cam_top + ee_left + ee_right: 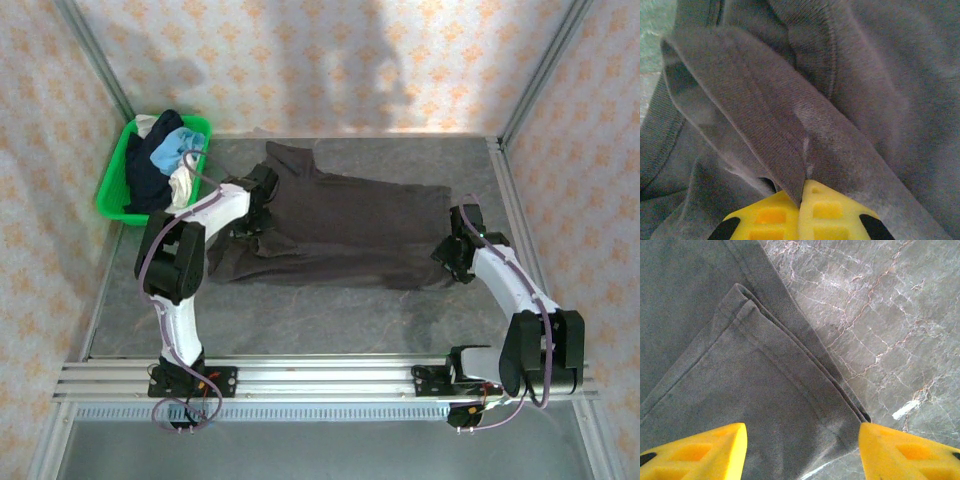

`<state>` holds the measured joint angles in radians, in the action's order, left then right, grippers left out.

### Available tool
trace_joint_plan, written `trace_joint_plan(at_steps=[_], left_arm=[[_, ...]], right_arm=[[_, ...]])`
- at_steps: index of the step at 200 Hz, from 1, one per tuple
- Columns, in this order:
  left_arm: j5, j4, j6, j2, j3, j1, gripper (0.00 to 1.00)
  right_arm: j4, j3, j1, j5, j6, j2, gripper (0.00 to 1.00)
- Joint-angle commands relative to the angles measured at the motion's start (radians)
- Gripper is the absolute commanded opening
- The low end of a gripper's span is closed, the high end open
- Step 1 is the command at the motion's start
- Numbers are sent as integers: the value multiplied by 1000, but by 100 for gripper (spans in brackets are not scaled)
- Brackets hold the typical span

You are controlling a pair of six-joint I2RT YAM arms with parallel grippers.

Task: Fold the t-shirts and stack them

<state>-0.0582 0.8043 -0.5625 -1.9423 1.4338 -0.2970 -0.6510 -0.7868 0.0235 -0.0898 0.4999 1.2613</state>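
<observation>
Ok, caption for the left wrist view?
Left fingers pinched shut on a raised fold of the dark brown-grey t-shirt.

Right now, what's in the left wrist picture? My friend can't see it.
The left gripper is pinched shut on a raised fold of the dark brown-grey t-shirt. Wrinkled cloth spreads around it, with pale table at top left.

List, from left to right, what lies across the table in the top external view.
green basket holding bunched shirts → left gripper, shut on a fold at the shirt's left end → middle of the spread dark brown-grey t-shirt → right gripper, open over the shirt's right edge.
</observation>
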Motion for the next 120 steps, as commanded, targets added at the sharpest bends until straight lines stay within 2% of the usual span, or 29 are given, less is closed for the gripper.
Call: trace_joint_plan(at_steps=[1,23,81,93,108,120], left_arm=[[-117,107,23,9,86,-48,0],[-179,172,51,-46,192,-96,0],[-191,282,90,-267,486,-142,1],[-217,319,95,-313,541,-141,10],[-253,355,95,-358,604,-136,39],[-245,374,101,-378,659,-127,47]], right_arm=[[-7,8,8,18,-11,-23,61],[-2,8,7,14,-9,-19,61],[11,15,75,1,20,-17,60],[21,17,99,-15,23,-16,60],[51,18,150,-27,29,-21,60],[87,15,217,-21,22,-32,61]])
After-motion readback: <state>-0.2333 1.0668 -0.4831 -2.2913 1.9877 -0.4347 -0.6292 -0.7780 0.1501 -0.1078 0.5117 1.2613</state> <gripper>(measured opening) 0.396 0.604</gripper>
